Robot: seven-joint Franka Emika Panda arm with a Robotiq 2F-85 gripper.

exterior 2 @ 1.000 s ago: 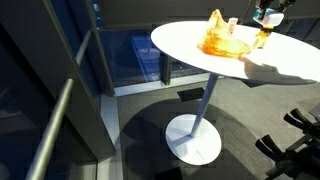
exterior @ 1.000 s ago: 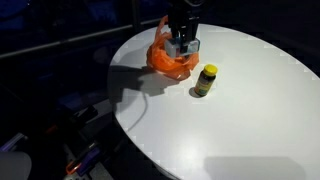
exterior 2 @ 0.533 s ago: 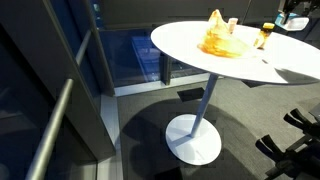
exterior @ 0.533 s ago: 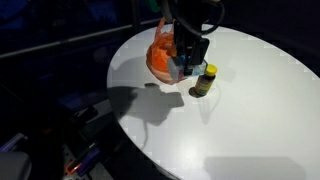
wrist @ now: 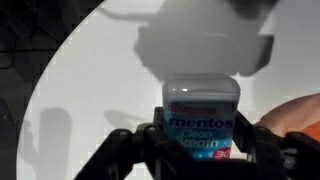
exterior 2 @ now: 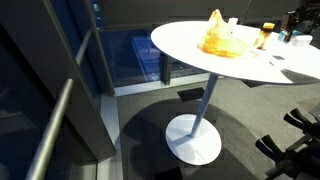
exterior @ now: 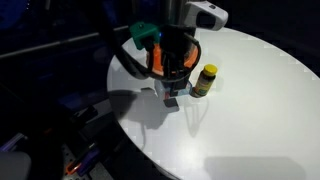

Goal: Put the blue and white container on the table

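Observation:
The blue and white container (wrist: 200, 118) is a light blue Mentos pack, and it sits between my gripper (wrist: 200, 140) fingers (wrist: 148, 145), which are shut on its sides. In an exterior view the gripper (exterior: 172, 86) holds the pack (exterior: 171, 90) low over the white table (exterior: 250, 110), in front of the orange mesh bag and left of the jar. I cannot tell if the pack touches the top. In an exterior view the gripper (exterior 2: 297, 28) is at the far right edge over the table (exterior 2: 200, 45).
An orange mesh bag (exterior: 155, 58) lies behind the arm; it also shows in the other views (exterior 2: 222, 38) (wrist: 302, 118). A dark jar with a yellow lid (exterior: 205, 79) (exterior 2: 263, 36) stands just right of the gripper. The table edge is near.
The gripper has carried the pack away from above the orange bag, toward the table's near side and lower, beside the jar. Bag and jar have not moved.

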